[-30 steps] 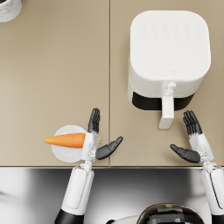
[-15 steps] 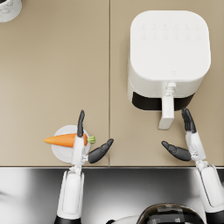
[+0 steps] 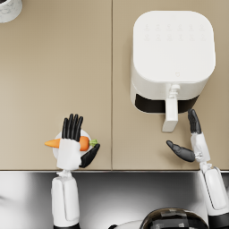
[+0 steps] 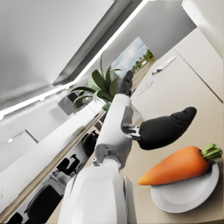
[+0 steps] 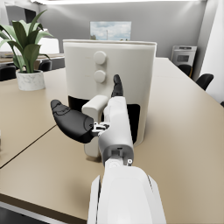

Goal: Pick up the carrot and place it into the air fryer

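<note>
Room: a meeting room with grey walls, a strip of ceiling light, dark chairs and a potted plant (image 5: 24, 41) on a beige tabletop (image 3: 53, 76).
Carrot (image 3: 82, 143): lies on a small white plate (image 4: 188, 197) near the front edge of the tabletop, on the robot's left, leafy end towards the middle. In the head view the left hand covers its middle part.
Left hand (image 3: 71, 145): above the carrot, palm down, fingers stretched forward and thumb out to the side. The left wrist view shows the thumb clear of the carrot, so the hand is released and grasps nothing.
Right hand (image 3: 190, 143): just in front of the air fryer, beside its handle, fingers straight and thumb spread wide. It is released too, and touches nothing that I can see.
Air fryer (image 3: 172, 53): white, well apart from the carrot on the robot's right. Its handle (image 3: 170, 114) points towards the robot; a dark gap shows at the base, but whether the drawer is pulled out I cannot tell.
Done: nothing of the task itself; the left hand is only set over the carrot.
Left: close on the carrot, lift it off the plate, carry it across, likely open the drawer, and put it in.
</note>
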Controlling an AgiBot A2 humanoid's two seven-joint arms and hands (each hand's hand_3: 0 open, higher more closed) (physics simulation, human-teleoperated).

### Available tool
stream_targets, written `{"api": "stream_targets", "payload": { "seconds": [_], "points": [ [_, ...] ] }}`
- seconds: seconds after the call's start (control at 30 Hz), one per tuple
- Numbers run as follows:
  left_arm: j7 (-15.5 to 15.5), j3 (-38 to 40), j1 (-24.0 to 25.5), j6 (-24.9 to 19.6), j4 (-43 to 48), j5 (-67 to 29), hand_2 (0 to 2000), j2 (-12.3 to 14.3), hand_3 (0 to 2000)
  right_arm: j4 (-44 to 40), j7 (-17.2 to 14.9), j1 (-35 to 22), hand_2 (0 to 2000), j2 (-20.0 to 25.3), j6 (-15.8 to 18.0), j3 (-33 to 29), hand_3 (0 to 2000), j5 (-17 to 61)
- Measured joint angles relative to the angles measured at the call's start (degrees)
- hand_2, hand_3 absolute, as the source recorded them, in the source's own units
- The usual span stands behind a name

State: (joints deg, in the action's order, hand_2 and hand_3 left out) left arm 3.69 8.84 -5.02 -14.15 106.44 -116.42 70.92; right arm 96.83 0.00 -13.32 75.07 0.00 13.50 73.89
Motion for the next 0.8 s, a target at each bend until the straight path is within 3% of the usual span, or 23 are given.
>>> {"api": "stream_targets", "payload": {
  "seconds": [0.1,0.27,0.5,0.8],
  "points": [
    [2.8,1.6,-0.8,-9.4,-0.1,-7.8,0,-0.1,0,-0.4,0.0,0.1,0,0.4,0.0,-0.3,0,0.0],
    [2.7,3.5,-1.3,-14.3,-0.7,-20.8,0,-0.1,0,-0.1,0.0,0.4,0,0.9,0.0,-0.8,0,0.0],
    [1.2,-0.7,-1.5,-15.7,-5.6,-37.1,0,0.2,0,0.4,0.0,0.0,0,2.0,0.0,-1.8,0,0.0],
    [0.8,-4.3,-3.2,-14.5,-13.2,-40.3,0,0.5,0,0.2,0.0,0.0,0,3.1,0.0,-3.1,0,0.0]
  ]
}}
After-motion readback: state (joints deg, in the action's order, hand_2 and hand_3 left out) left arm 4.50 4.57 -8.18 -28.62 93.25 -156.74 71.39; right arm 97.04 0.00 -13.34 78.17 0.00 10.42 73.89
